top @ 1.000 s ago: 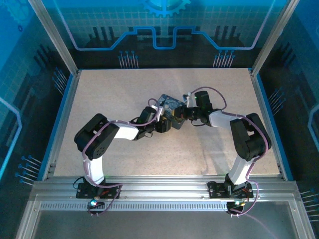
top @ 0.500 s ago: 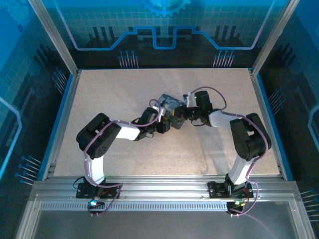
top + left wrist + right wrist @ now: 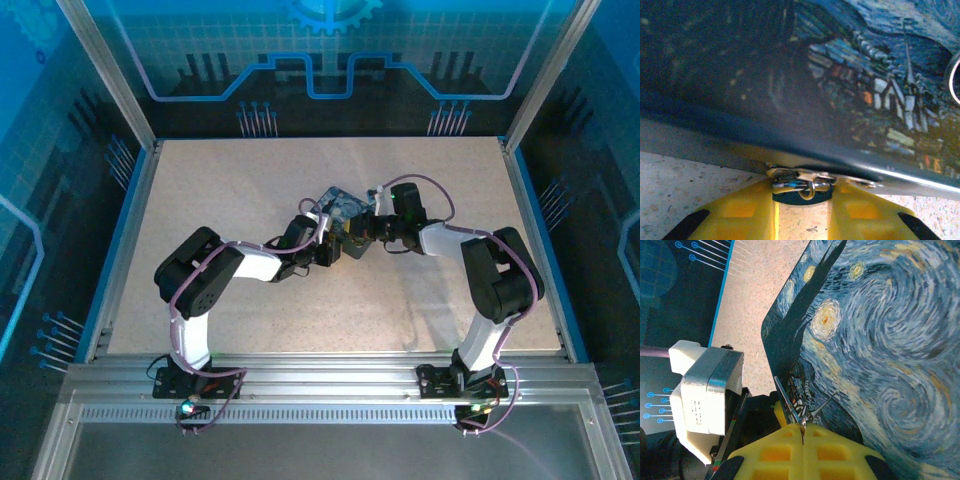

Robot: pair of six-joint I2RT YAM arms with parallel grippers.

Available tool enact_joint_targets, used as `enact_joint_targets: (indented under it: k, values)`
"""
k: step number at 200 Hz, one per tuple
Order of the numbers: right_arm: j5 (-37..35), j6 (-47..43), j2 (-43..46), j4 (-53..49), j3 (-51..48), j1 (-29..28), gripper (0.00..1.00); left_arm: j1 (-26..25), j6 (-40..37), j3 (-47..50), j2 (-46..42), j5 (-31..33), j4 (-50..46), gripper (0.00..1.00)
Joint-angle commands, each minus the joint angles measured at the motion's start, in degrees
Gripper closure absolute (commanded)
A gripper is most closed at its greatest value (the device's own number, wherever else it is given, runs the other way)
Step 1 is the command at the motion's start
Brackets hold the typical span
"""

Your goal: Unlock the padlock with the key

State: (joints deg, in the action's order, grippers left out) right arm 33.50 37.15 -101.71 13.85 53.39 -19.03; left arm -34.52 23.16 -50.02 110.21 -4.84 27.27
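The padlock (image 3: 790, 196), a small dark-blue body with a silvery shackle, hangs from the metal clasp at the lower edge of the painted box (image 3: 850, 85). My left gripper (image 3: 802, 189) is closing on the padlock, one yellow finger (image 3: 737, 212) on each side. My right gripper (image 3: 802, 429) has its yellow fingers pressed together on the key (image 3: 789, 401), a thin metal blade slanting up-left along the box's corner. In the top view both grippers meet at the box (image 3: 340, 205), the left gripper (image 3: 333, 247) from the left and the right gripper (image 3: 362, 233) from the right.
The swirl-painted box lid (image 3: 880, 335) stands close in front of the right wrist camera. The left arm's grey-white wrist housing (image 3: 707, 395) sits just left of the right fingers. Speckled tabletop (image 3: 250, 190) surrounds the box, with blue rails (image 3: 118, 250) at the sides.
The box and both grippers have hardly moved. The left gripper has closed further; the right grip looks unchanged.
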Motion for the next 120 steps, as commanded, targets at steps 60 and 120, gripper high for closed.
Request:
enact_joint_targets:
  k: [60,120]
  values:
    - [-3.4,-3.1,10.1,-0.8,-4.2,0.3,1.00,-2.1,4.7,1.3,-5.6,-1.5,-1.2,0.76]
    - [-9.8,-8.6,25.6,-4.0,-15.4,-0.9,1.00,-3.3,15.5,4.7,-11.8,-4.1,-3.2,0.73]
